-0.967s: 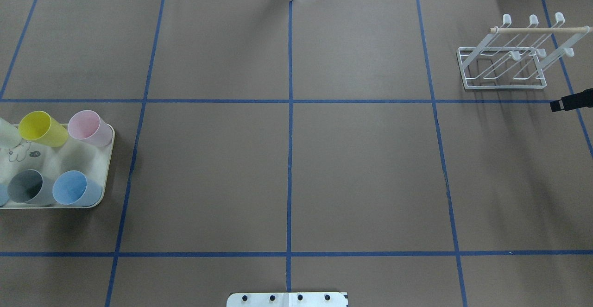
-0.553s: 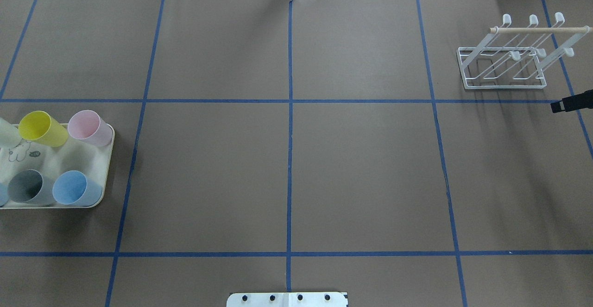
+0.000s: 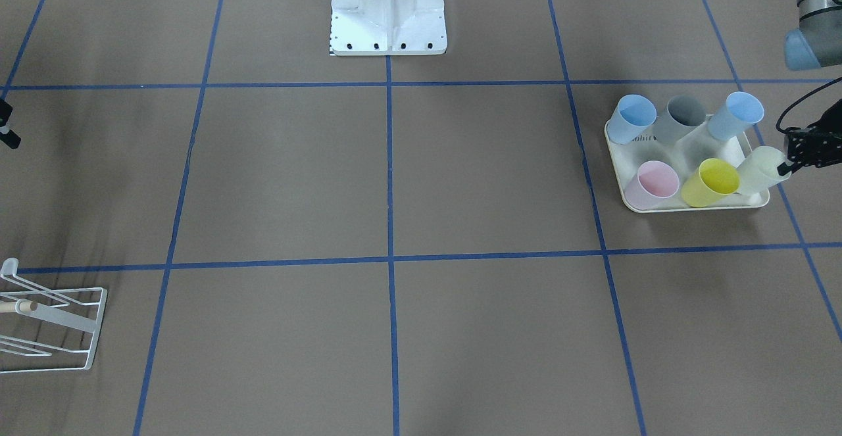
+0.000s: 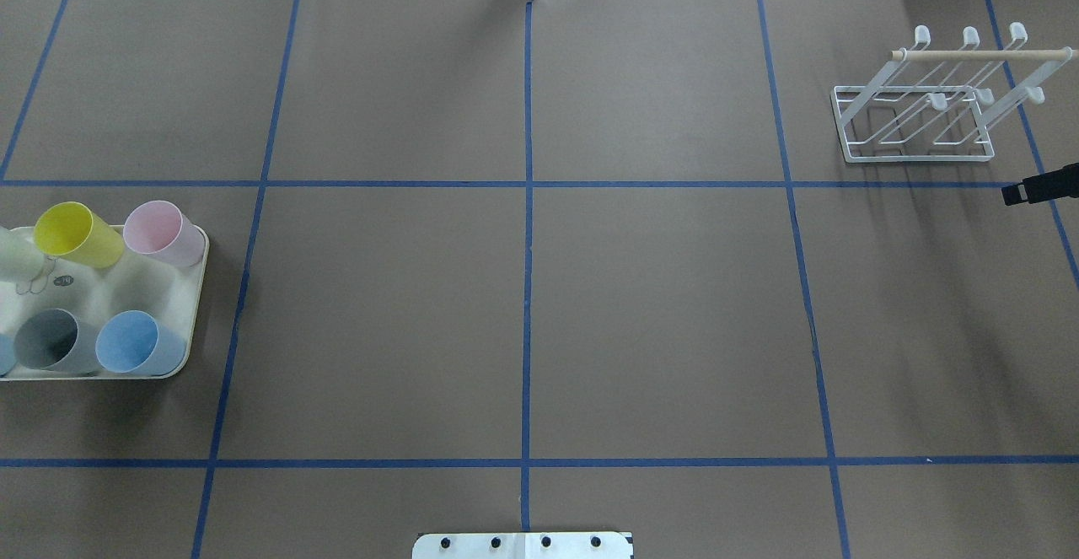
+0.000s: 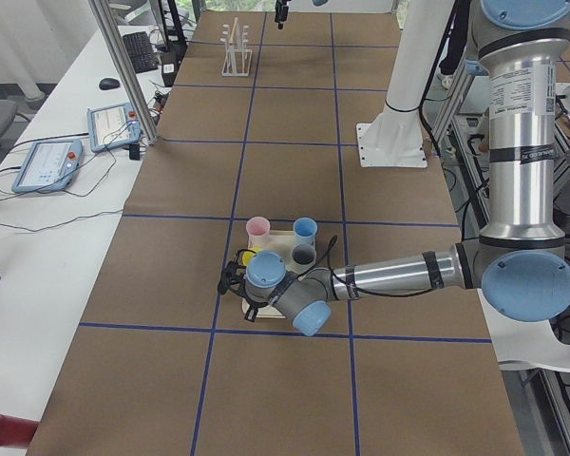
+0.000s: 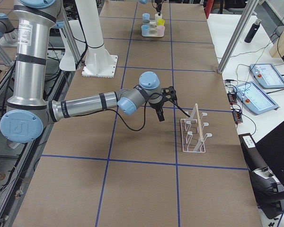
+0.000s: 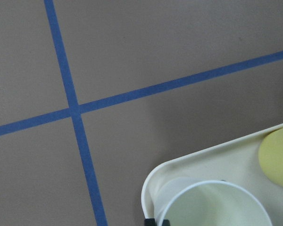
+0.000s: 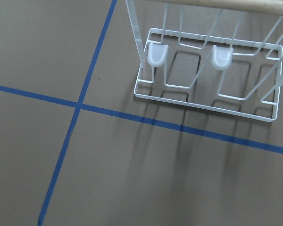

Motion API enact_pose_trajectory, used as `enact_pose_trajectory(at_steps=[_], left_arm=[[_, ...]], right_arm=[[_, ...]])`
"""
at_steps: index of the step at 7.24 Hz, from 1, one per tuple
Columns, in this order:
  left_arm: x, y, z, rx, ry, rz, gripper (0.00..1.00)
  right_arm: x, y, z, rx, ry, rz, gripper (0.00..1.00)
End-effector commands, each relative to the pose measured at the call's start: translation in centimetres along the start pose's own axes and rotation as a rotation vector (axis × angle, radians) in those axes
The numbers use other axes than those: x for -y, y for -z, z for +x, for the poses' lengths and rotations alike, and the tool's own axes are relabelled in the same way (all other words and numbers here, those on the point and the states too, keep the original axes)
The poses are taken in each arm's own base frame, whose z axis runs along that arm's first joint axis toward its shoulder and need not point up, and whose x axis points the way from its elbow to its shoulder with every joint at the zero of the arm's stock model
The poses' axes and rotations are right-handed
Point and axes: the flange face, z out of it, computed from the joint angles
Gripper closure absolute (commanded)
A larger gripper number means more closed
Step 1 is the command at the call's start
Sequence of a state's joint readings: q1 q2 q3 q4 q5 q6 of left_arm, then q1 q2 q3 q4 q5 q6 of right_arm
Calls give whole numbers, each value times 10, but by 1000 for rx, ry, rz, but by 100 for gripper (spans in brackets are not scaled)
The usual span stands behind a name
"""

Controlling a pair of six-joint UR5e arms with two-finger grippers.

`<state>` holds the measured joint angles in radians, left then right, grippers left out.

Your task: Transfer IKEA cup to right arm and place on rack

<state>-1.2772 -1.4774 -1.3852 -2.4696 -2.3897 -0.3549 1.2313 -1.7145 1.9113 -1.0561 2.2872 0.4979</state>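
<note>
Left hand, front view: my left gripper (image 3: 785,166) is at the tray's outer end, its tip touching the side of the pale cup (image 3: 760,169). I am grasping it.
Cup, front view: the pale cup stands on the tray (image 3: 689,156), just beside the yellow cup (image 3: 714,183).
Right hand, front view: only a dark tip of my right gripper (image 3: 6,132) shows at the edge, well apart from the rack (image 3: 66,331).
Overhead: the pale cup is at the tray's far-left end, partly cut off. My right gripper pokes in near the rack but does not touch it.
Left side view: my left arm reaches low over the table, and its wrist covers the pale cup.
Right side view: my right gripper points down above the table near the rack. I cannot tell whether it is released or clenched.
Left wrist view: I look into the pale cup's mouth in the tray's corner. One dark fingertip (image 7: 151,221) sits just outside its rim.
Right wrist view: the rack stands just past a blue tape line (image 8: 179,126). My fingers are out of view.
</note>
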Motion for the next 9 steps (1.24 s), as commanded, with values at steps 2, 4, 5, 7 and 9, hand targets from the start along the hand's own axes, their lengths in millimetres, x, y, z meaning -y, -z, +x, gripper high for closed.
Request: enact_pose_trajectory(at_steps=[2,4,5,7,9], left_arm=[[20,54,-28,15,62,109,100],[75,104,-12,-4,136,166,100],[99,130,25,-13,203,170,100],[126,180,103,-77,401,228,100],[150,193,192,-234,575,173,100]], right_arm=[[20,6,-17,23,46,41,1],[43,18,-46,92,171,156,1],[56,21,-64,134,237,207,2],[73,20,-110,204,352,277,6],[76,10,-140,168,432,431,6]])
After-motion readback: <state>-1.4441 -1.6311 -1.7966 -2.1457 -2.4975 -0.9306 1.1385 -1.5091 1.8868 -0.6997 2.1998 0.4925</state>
